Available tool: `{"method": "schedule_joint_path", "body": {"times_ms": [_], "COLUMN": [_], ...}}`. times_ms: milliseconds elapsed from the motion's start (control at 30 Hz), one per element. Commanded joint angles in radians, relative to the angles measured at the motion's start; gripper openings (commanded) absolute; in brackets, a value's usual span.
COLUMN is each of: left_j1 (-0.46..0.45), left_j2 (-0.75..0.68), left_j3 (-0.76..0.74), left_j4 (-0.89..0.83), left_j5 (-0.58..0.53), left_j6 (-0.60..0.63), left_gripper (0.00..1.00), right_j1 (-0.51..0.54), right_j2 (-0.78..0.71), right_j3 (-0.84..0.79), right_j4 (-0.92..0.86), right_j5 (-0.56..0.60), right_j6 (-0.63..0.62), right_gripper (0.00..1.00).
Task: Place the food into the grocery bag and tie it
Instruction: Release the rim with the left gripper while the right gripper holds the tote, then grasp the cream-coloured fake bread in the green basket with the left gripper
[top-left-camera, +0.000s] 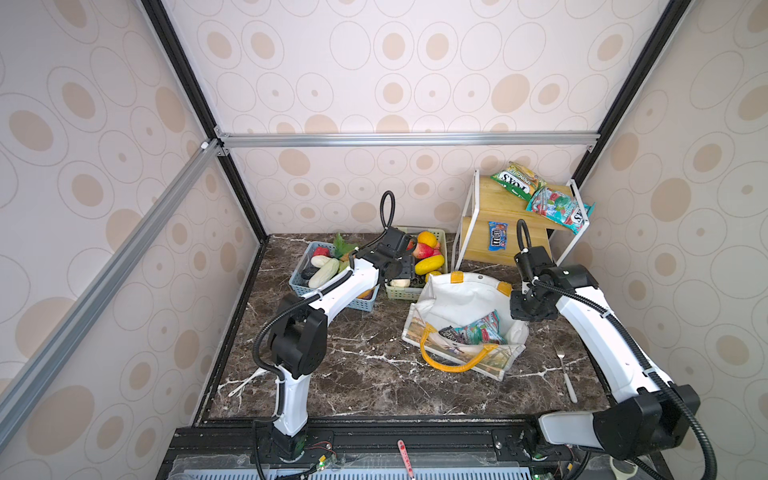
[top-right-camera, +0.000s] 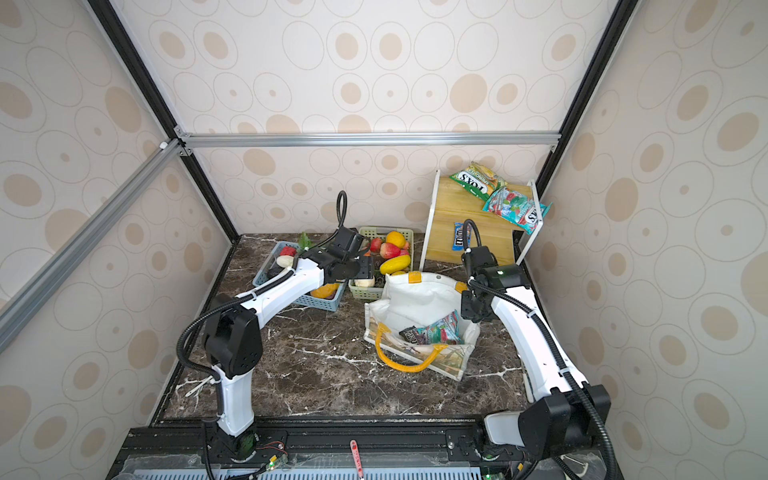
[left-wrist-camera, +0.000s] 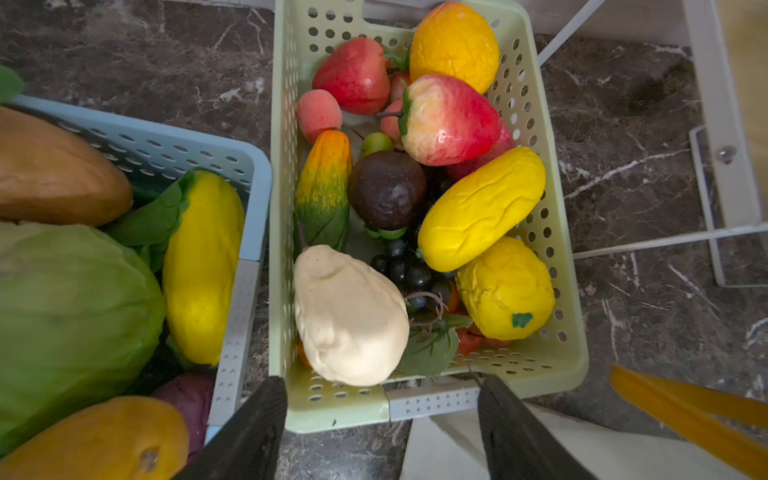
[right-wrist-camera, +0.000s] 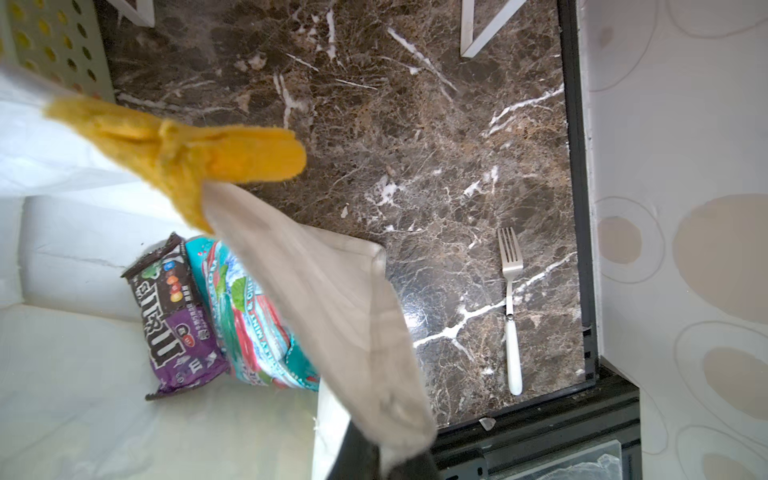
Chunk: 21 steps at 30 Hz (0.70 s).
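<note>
The counter (top-left-camera: 365, 374) is carrying the grocery bag (top-left-camera: 461, 299), which is standing open just beside the green basket (left-wrist-camera: 540, 365) of plastic fruit. The right claw (right-wrist-camera: 390, 457) is clenching the bag's cloth rim, apparently lifting it so that the mouth is gaping for loading. The left claw (left-wrist-camera: 380, 399), jaws spread and empty, is hovering over the basket's edge, probably lining up a pick. The teal packet (right-wrist-camera: 249, 316) and purple packet (right-wrist-camera: 174, 316) are lying inside the bag. The cream fruit (left-wrist-camera: 349, 316) is lying nearest that claw.
</note>
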Motion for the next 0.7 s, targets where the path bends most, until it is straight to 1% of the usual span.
{"method": "schedule_joint_path", "body": {"times_ms": [0, 133, 467, 667], "left_j1": [-0.015, -0.017, -0.019, -0.019], "left_j2": [0.049, 0.093, 0.206, 0.241], "left_j3": [0.081, 0.117, 0.201, 0.215], "left_j4": [-0.054, -0.065, -0.09, -0.111], "left_j5": [-0.082, -0.134, -0.125, -0.155], "left_j6": [-0.037, -0.069, -0.116, -0.139], "left_gripper": [0.75, 0.76, 0.73, 0.71], "right_j1": [-0.004, -0.004, -0.004, -0.004], "right_j2": [-0.043, -0.053, -0.04, -0.036], "right_j3": [-0.015, -0.017, -0.01, -0.013], "right_j4": [-0.013, -0.003, -0.004, 0.003], "right_j5": [-0.06, -0.094, -0.104, -0.112], "right_j6": [0.011, 0.016, 0.007, 0.002], "right_gripper": [0.09, 0.09, 0.09, 0.09]}}
